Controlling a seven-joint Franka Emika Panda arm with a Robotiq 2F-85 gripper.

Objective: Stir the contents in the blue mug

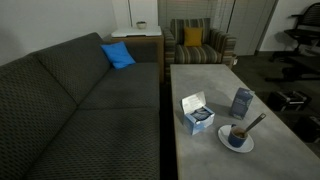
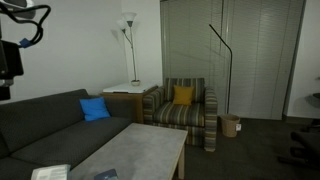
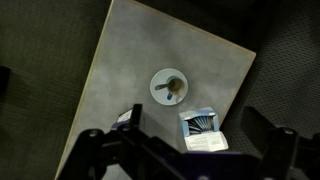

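Blue mug (image 1: 237, 137) on saucer (image 1: 223, 142); stirrer (image 1: 255, 123) leans far-right. Box (image 1: 196, 112) left, carton (image 1: 242, 101) far. Hand (image 3: 192, 120) wide open, empty.

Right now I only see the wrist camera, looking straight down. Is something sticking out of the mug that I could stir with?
Observer: Yes. In an exterior view a stirrer leans out of the blue mug, its top tilted away from the white box.
Operator: What else stands on the table?
Observer: A blue carton, upright, near the mug.
Operator: And next to the table?
Observer: A dark couch runs along its long side, with a blue pillow on it.
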